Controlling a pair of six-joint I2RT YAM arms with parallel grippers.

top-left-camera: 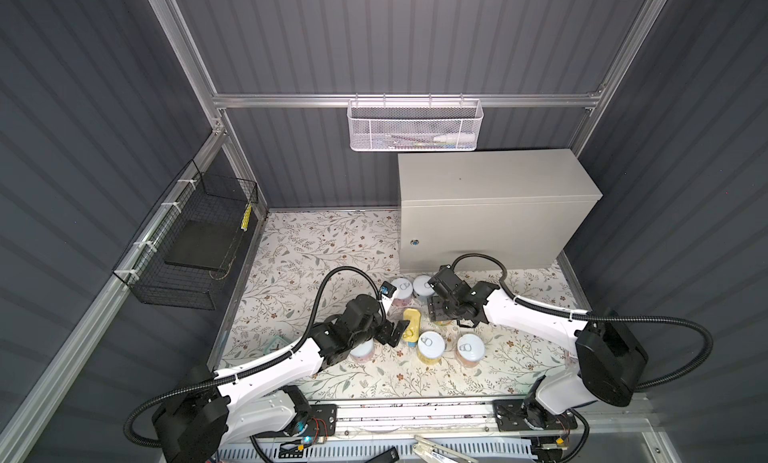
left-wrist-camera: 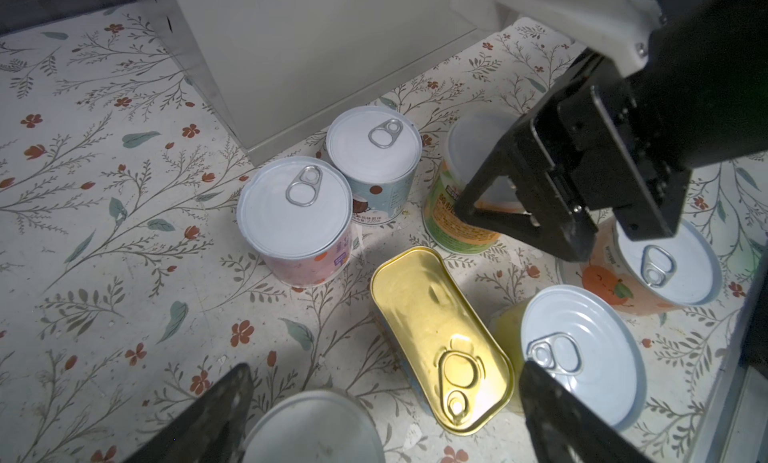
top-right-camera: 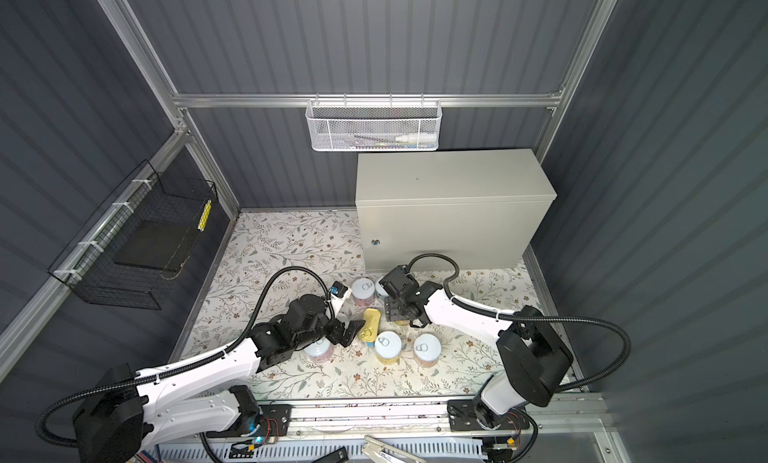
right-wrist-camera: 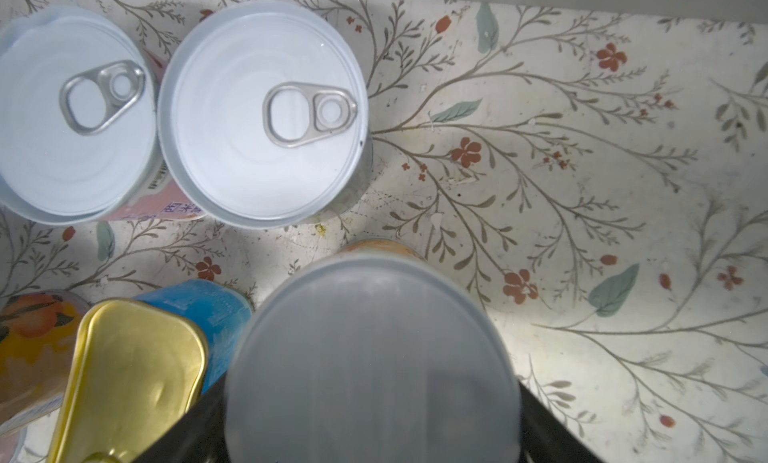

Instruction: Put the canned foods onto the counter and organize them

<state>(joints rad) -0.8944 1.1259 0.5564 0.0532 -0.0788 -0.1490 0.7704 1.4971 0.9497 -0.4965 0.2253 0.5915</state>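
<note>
The right tool [top-left-camera: 451, 317] is clamping the white-lidded tin [right-wrist-camera: 374, 357]; the surface [top-left-camera: 490, 178] is lying above it in frame; the left tool [top-left-camera: 394, 333] is gaping open.

Left arm [top-left-camera: 266, 363] & right arm [top-left-camera: 536, 311]: same build, white shell links w/ small screws, black joint blocks. Big black round shoulder housing [top-left-camera: 611, 357] on each. Black corrugated conduit [top-left-camera: 345, 269] loops off each arm, tied w/ white zip ties [top-left-camera: 572, 315]. Left gripper [top-left-camera: 395, 334] & right gripper [top-left-camera: 442, 315]: all black, angular. Black base plates [top-left-camera: 322, 417] w/ red wires.
</note>
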